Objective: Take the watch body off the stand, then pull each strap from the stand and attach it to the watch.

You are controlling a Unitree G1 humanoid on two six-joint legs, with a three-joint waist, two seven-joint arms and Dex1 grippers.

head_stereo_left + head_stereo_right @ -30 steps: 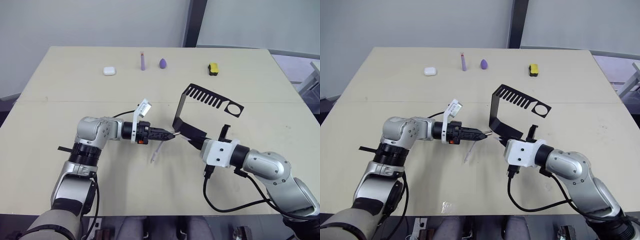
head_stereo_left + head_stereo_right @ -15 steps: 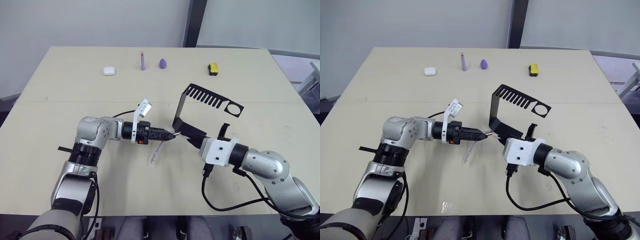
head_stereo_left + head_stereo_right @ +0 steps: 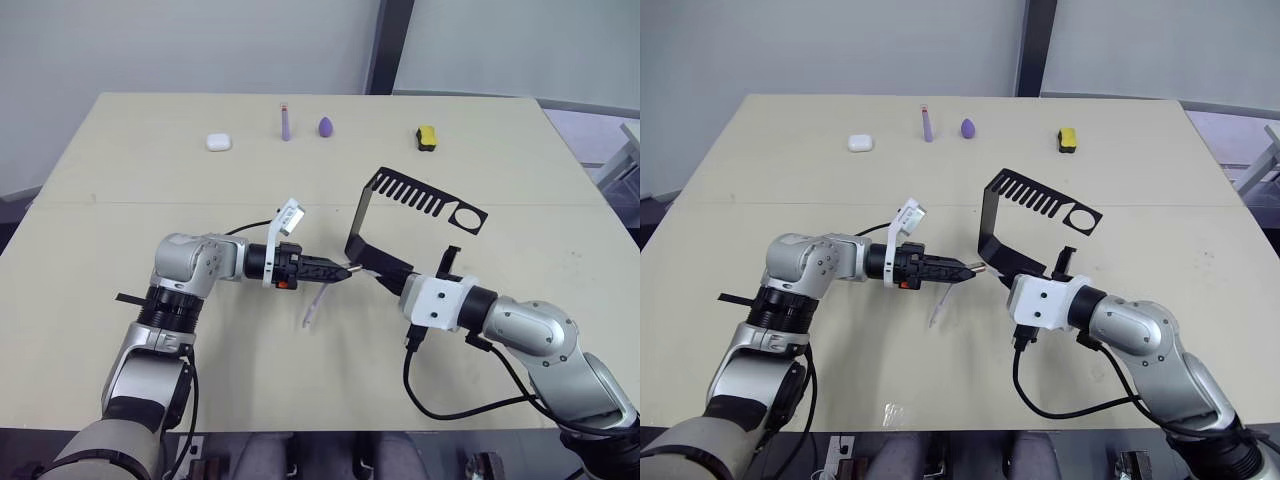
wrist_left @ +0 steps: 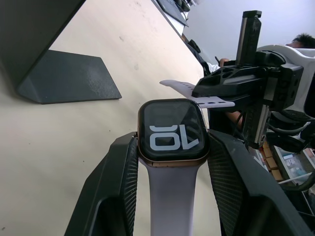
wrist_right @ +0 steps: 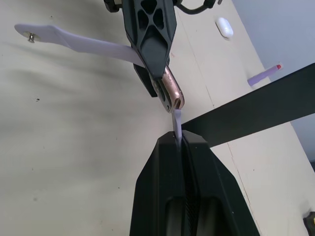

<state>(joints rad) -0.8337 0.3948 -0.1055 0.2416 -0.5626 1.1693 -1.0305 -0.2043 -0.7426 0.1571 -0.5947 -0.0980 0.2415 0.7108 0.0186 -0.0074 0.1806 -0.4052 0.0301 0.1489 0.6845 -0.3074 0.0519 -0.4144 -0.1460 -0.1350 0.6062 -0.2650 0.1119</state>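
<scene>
**Second strap at the watch, not yet seated**

Nothing much has shifted over the last second; my right gripper (image 3: 998, 279) has crept slightly closer to the left one. My left gripper (image 4: 170, 167) clamps the watch body (image 4: 170, 131) just in front of the stand (image 3: 385, 215), with one strap (image 4: 170, 206) already attached and hanging down. My right gripper pinches the second strap (image 5: 176, 124), its tip at the watch's free edge. I judge body removal and both pulls done; only seating this strap remains.
</scene>
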